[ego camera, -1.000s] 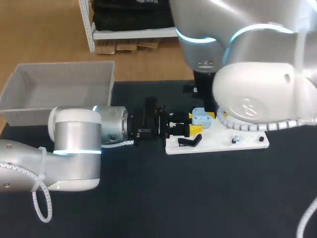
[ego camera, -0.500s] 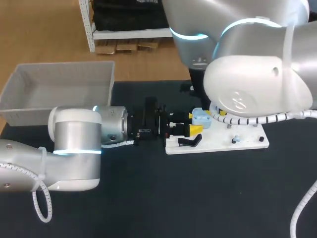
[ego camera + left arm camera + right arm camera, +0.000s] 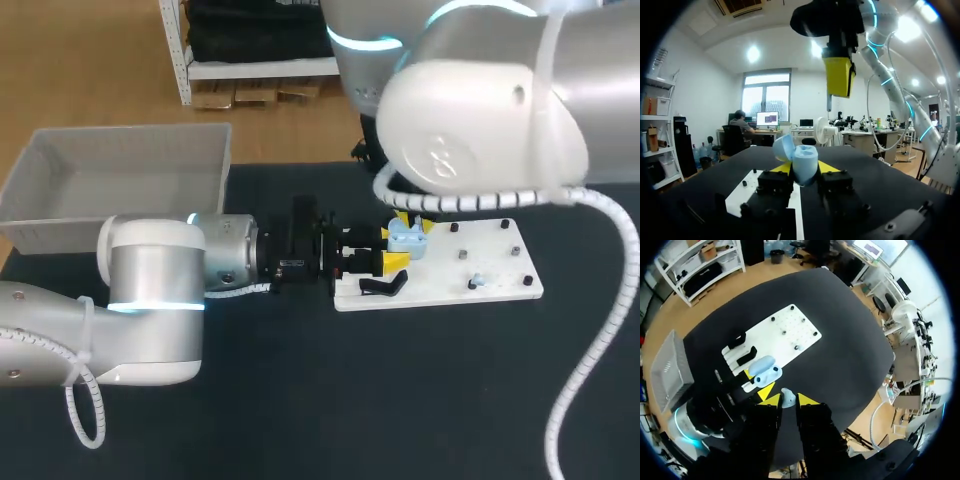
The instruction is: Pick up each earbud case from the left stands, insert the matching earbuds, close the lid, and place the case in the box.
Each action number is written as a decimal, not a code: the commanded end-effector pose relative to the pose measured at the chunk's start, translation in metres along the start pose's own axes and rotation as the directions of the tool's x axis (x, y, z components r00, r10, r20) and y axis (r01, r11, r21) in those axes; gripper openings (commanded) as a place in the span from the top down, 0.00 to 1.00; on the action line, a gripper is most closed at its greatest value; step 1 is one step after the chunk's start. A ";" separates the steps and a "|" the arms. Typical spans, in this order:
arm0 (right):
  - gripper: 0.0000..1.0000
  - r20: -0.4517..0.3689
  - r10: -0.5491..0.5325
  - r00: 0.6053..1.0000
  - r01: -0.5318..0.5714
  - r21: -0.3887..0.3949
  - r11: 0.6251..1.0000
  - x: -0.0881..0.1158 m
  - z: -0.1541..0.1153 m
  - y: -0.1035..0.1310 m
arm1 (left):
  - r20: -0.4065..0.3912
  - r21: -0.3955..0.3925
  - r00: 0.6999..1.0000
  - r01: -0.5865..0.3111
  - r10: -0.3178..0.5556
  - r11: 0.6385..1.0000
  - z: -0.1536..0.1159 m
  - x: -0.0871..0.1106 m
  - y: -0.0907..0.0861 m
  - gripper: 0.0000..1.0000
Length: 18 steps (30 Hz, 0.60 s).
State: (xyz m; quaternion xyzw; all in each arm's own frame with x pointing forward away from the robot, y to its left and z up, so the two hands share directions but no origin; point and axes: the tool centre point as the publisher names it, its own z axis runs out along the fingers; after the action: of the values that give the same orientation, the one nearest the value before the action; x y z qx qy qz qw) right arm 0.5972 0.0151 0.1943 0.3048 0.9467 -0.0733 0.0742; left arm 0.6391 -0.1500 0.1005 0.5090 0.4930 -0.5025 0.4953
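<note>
A light blue earbud case point(image 3: 404, 238) with its lid open sits between the yellow tips of my left gripper point(image 3: 390, 248), which is shut on it at the left end of the white board point(image 3: 500, 285). The left wrist view shows the case point(image 3: 801, 161) upright in that gripper point(image 3: 802, 171), with my right gripper's yellow finger point(image 3: 839, 75) hanging above it. My right gripper point(image 3: 786, 399) is shut on a small pale blue earbud point(image 3: 786, 396), high above the case point(image 3: 765, 370). My right arm's bulk hides most of its gripper in the head view.
A grey box point(image 3: 120, 180) stands at the table's back left. A black stand point(image 3: 383, 285) sits on the board's left end, and a small blue piece point(image 3: 476, 283) lies among pegs further right. The board point(image 3: 785, 332) carries two black stands point(image 3: 737, 340).
My right arm has swung left and toward the back in the head view, uncovering the board's right part. My left arm and the case have stayed put.
</note>
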 end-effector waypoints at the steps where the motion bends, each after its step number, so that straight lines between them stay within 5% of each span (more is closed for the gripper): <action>1: 1.00 -0.023 0.021 0.999 -0.021 0.016 1.000 -0.004 0.001 0.007 | 0.002 -0.004 1.000 -0.001 0.001 1.000 0.000 0.000 -0.001 1.00; 18: 1.00 -0.035 0.031 0.999 -0.030 0.021 0.999 -0.004 0.006 0.006 | 0.002 -0.004 1.000 -0.001 0.001 1.000 0.000 0.000 -0.001 1.00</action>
State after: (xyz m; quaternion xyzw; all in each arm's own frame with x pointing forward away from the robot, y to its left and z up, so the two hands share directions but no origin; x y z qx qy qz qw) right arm 0.6050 0.0164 0.1880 0.3210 0.9424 -0.0763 0.0550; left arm 0.6391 -0.1500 0.1005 0.5090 0.4930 -0.5025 0.4953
